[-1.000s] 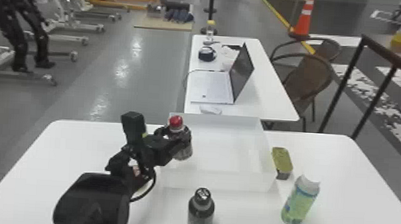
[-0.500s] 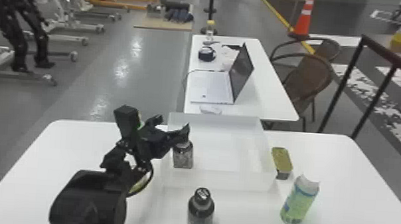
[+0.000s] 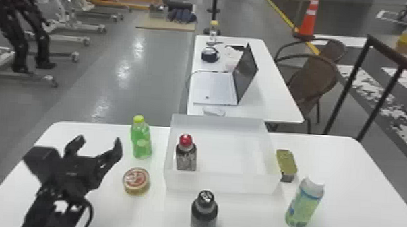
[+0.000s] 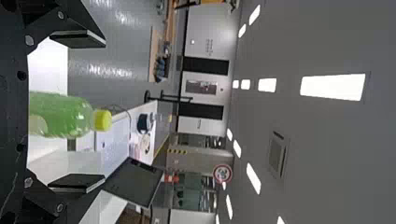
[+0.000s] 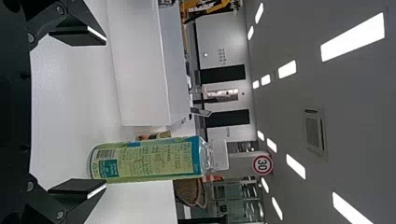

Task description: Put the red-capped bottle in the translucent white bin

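Note:
In the head view my left gripper [image 3: 98,142] is open above the table's left part, left of the bin and holding nothing. The red-capped bottle [image 3: 186,156] stands upright inside the translucent white bin [image 3: 222,182], near its left wall. Seen from the left wrist, the gripper [image 4: 77,112] has its fingers wide apart, with a green bottle beyond them. My right gripper [image 5: 77,112] is open in the right wrist view, with the bin [image 5: 140,70] and a green-labelled bottle ahead of it.
A green bottle [image 3: 141,139] and a round tin [image 3: 136,181] stand between left gripper and bin. A dark bottle [image 3: 204,216] is in front of the bin; a rectangular tin [image 3: 286,163] and a green-labelled bottle [image 3: 304,205] are to its right.
The left gripper was at the red-capped bottle by the bin's left side; it has moved left, away from it. The bottle now stands free in the bin, and the green bottle and round tin are uncovered.

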Action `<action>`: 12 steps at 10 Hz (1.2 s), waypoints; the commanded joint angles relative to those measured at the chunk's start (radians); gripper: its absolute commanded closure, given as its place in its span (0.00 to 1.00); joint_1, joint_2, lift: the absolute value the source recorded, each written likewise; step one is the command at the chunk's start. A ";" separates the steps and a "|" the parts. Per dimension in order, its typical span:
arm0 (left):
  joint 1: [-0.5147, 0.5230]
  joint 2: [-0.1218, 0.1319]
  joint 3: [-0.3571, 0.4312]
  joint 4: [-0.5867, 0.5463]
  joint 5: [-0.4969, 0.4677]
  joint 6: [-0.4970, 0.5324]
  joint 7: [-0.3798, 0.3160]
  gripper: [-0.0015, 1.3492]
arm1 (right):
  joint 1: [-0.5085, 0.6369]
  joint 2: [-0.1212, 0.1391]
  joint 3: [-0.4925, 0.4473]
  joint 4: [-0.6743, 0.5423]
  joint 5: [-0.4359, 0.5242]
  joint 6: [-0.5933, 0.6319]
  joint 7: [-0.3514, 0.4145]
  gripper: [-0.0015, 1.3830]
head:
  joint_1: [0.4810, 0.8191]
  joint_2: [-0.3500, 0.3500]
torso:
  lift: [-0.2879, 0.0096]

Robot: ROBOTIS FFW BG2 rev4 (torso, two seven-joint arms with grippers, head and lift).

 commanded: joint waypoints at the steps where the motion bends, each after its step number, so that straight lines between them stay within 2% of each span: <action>1: 0.156 -0.012 0.055 -0.093 -0.006 -0.084 0.061 0.20 | 0.006 0.001 0.000 -0.008 0.000 0.000 -0.002 0.15 | 0.20 0.50 | 0.63; 3: 0.315 -0.066 0.106 -0.157 -0.037 -0.130 0.101 0.20 | 0.018 0.000 -0.002 -0.017 -0.003 0.000 -0.003 0.15 | 0.20 0.50 | 0.63; 6: 0.478 -0.151 0.169 -0.162 -0.141 -0.185 0.107 0.20 | 0.034 -0.008 -0.002 -0.026 -0.004 0.000 -0.025 0.15 | 0.20 0.50 | 0.63; 8: 0.527 -0.151 0.206 -0.159 -0.198 -0.199 0.120 0.20 | 0.038 -0.009 -0.002 -0.028 -0.004 0.000 -0.029 0.15 | 0.20 0.50 | 0.63; 12: 0.516 -0.151 0.178 -0.153 -0.192 -0.196 0.120 0.20 | 0.038 -0.011 -0.002 -0.028 -0.006 0.000 -0.031 0.15 | 0.20 0.50 | 0.63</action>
